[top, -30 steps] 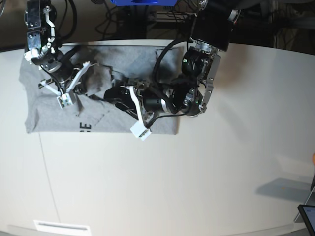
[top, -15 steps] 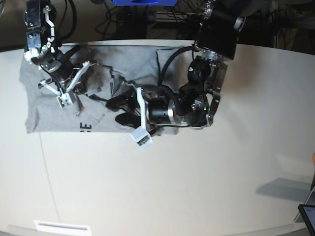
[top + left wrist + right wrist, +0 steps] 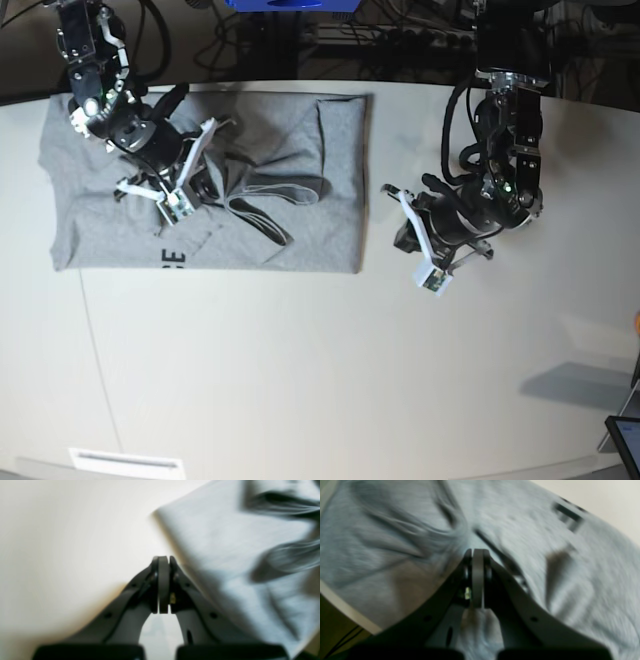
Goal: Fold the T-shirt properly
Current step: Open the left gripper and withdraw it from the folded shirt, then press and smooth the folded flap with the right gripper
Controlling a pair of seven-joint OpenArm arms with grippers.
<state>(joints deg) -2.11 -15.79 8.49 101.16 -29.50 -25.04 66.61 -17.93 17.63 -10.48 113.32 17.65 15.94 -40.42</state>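
Near the tabletop's [image 3: 300, 380] far left corner lies the T-shirt [image 3: 110, 225]; both claws closed empty, left claw [image 3: 163, 562], right claw [image 3: 477, 555].

Sideways black letters, seemingly "CE", on the T-shirt [image 3: 120, 215], otherwise illegible.

arms: blk metal, blk cables | hands [image 3: 405, 232]: dk-grey curved fingers, white plates, visible screws

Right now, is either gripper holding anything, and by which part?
The left gripper is shut on nothing, over bare table beside the T-shirt. The right gripper is shut over the shirt's rumpled middle; whether it pinches cloth cannot be told.
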